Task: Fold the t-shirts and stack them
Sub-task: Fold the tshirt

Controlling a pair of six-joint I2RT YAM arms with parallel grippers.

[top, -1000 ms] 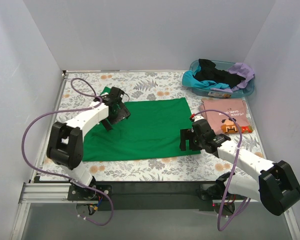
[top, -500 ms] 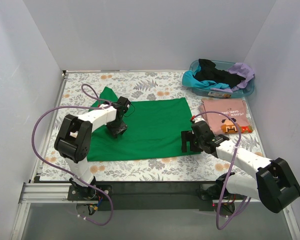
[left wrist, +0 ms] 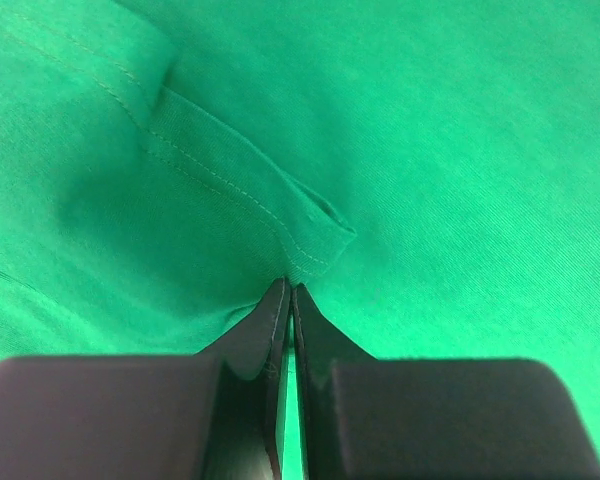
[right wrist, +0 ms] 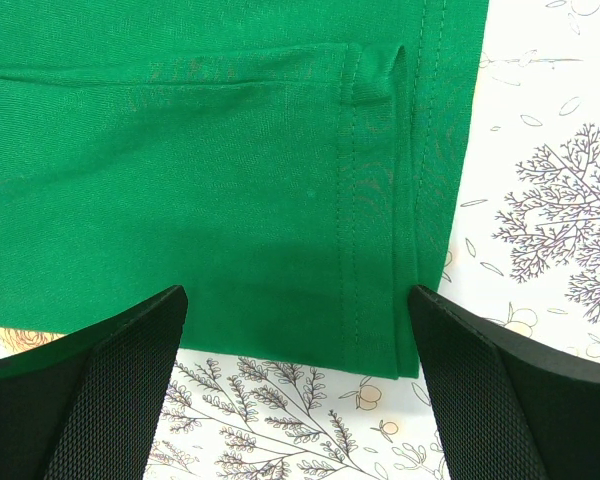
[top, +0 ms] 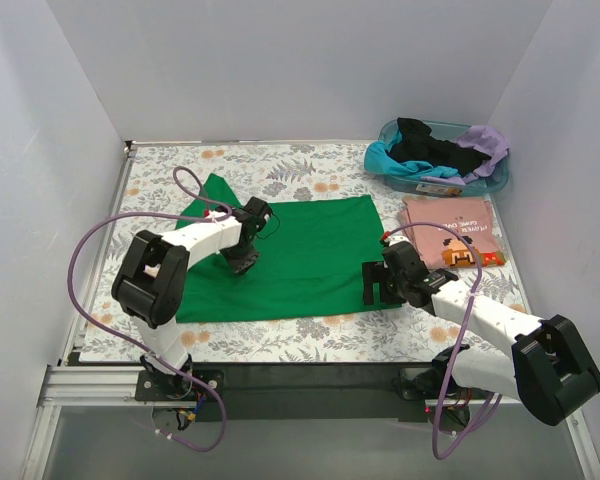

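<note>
The plain bright green cloth t-shirt (top: pixel 310 255) lies spread flat on the floral-patterned table (top: pixel 280 340). The left gripper (top: pixel 244 262) presses its fingers together, tips on the cloth beside a stitched, folded hem; the right gripper (top: pixel 376 285) hangs spread wide over the shirt's near right corner.

The flower-patterned tabletop (top: pixel 310 165) carries a green t-shirt (top: pixel 300 262) spread flat in the middle, a folded salmon-pink t-shirt (top: pixel 448 222) to its right, and a blue tub (top: pixel 488 186) in the far right corner.

Spread shirt (top: pixel 310 250) lies centre; folded shirt (top: pixel 450 225) right; bin (top: pixel 405 180) behind it.
</note>
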